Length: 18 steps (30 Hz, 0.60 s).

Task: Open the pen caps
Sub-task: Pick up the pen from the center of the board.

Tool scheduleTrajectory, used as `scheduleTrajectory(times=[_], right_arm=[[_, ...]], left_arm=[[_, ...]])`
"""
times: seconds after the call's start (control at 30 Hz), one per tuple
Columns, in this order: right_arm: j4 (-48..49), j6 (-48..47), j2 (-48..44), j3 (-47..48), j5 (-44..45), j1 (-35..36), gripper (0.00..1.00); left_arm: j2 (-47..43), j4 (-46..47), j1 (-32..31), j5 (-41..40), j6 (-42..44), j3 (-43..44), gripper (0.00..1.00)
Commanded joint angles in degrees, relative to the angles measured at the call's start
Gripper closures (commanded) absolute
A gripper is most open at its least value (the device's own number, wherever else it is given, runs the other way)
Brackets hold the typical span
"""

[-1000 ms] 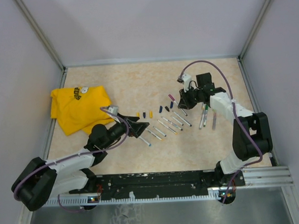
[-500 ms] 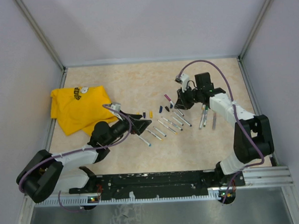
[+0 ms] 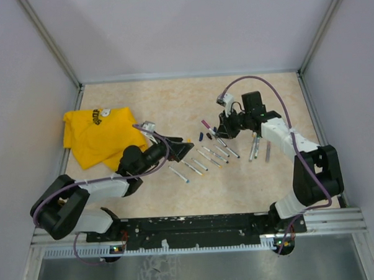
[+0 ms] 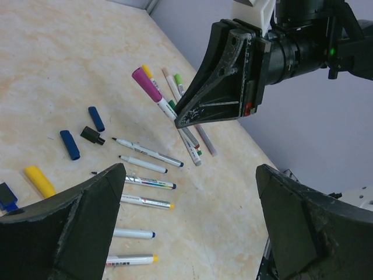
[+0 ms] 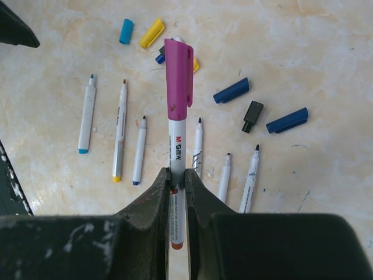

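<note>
Pen caps are partly hidden: two are half covered by the magenta cap, fitted on a pen gripped by the closed right claw. Others, stubby, blue, yellow and black, are scattered on the bench among uncapped pens. The left claw is spread wide, empty.

Seven bare pens and seven loose caps are lying at the centre, one capped pen is being held, at least three other pens are lying at three o'clock, and one shirt is lying at nine.
</note>
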Motion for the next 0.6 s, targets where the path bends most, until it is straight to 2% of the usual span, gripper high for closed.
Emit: scheduleTrajectory(times=[0.0, 0.57], right_arm=[[2.5, 0.3, -2.8, -0.1, -2.3, 0.9, 1.00], [3.5, 0.2, -4.0, -1.0, -4.9, 1.5, 1.00]], left_arm=[[3.6, 5.3, 0.4, -1.2, -3.0, 3.7, 0.03], [24.3, 14.5, 0.2, -9.4, -15.6, 15.3, 0.11]])
